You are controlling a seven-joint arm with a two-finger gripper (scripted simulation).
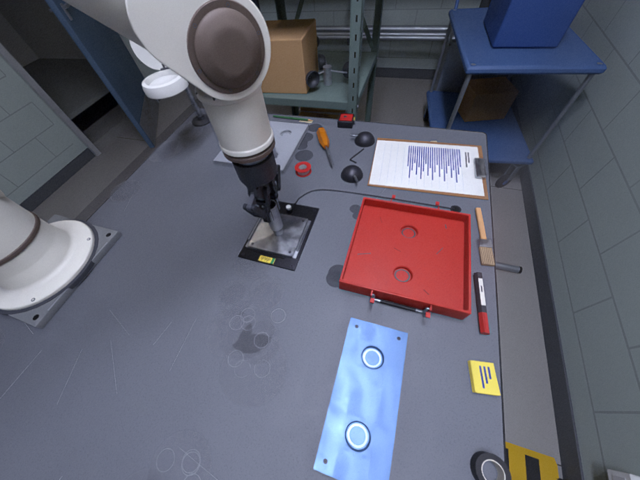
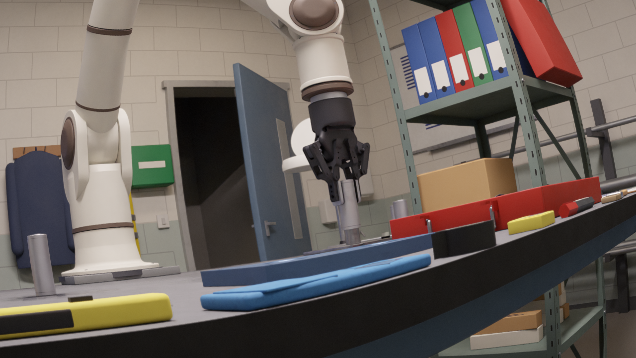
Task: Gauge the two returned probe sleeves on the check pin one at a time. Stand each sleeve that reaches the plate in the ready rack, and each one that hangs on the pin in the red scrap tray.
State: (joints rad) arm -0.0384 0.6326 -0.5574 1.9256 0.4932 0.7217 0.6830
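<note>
A grey probe sleeve [image 1: 276, 221] [image 2: 349, 213] stands upright over the check pin on the steel gauge plate [image 1: 279, 236]. Its lower end sits close to the plate; I cannot tell whether it touches. My gripper [image 1: 268, 211] [image 2: 344, 189] is straight above the plate, and its fingers clamp the sleeve's upper part. The second sleeve [image 2: 41, 263] stands upright on the table, far from the plate. The red scrap tray [image 1: 408, 256] [image 2: 493, 205] lies right of the plate. The blue ready rack [image 1: 362, 397], with two ringed holes, lies near the table's front edge.
A clipboard [image 1: 430, 167] lies behind the tray. A screwdriver [image 1: 324, 143], a red tape roll [image 1: 302, 168] and two black domes sit behind the plate. A brush [image 1: 484, 238], a red marker [image 1: 481, 303] and a yellow pad [image 1: 484, 377] line the right edge.
</note>
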